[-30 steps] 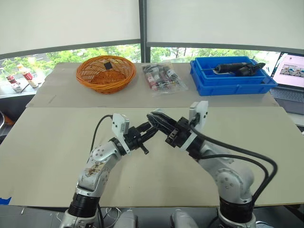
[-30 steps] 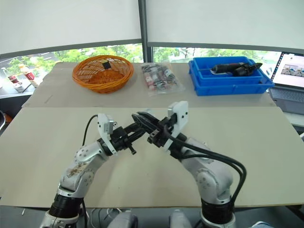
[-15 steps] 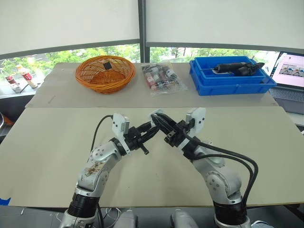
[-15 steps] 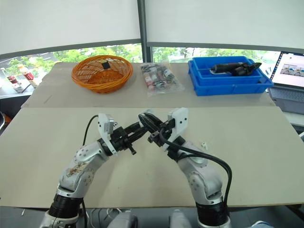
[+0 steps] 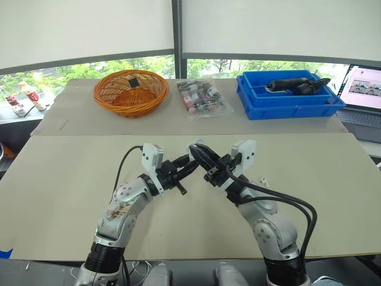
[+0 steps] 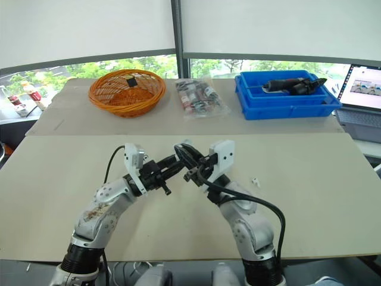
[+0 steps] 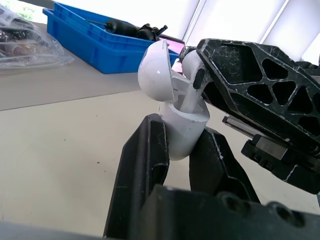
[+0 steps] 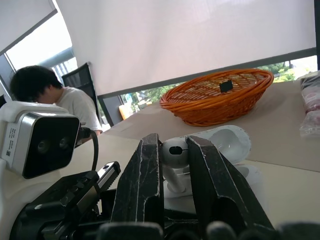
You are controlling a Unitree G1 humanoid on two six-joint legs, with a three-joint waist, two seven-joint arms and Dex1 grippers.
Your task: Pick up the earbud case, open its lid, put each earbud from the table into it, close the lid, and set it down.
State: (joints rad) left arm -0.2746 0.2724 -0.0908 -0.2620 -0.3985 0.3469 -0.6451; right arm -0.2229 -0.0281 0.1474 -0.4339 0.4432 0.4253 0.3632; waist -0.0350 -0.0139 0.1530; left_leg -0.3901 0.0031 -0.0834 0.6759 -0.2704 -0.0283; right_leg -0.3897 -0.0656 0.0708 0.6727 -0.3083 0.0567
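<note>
Two pincers tip to tip above the near board of the beige table [image 5: 71, 179], bare and matte, with a seam across it just beyond them.

Left pincer [image 7: 177, 134] clenched on the lower body of the white case [image 7: 184, 131], held up off the table and tilted toward the right pincer. Lid [image 7: 154, 67] swung open, standing on the side away from the right pincer.

Right pincer [image 8: 175, 146] clamped on the round head of a white earbud [image 8: 173, 152], stem down in the open mouth of the case, head above the rim.

Second earbud [image 6: 255, 181] loose on the table, near the right pincer on its outer side, touching nothing.

Well beyond both pincers, on the far board: orange wicker basket [image 5: 131, 101] with a small black thing [image 5: 136, 81] inside, ahead of the left pincer; clear bag [image 5: 202, 96] of small packets ahead, between the two; blue bin [image 5: 292, 110] with a dark tool [image 5: 294, 85], ahead of the right pincer. Open laptop [image 5: 363, 89] past the bin, farther to the right pincer's side.

Behind these, white blinds [image 5: 89, 30] drawn low over a window, green trees [image 5: 59, 71] in the gap. Small bottles [image 5: 24, 98] on the sill, far out on the left pincer's side. Seated person [image 8: 45, 95] in a white shirt by a dark chair [image 8: 90, 80], beyond the left arm.
</note>
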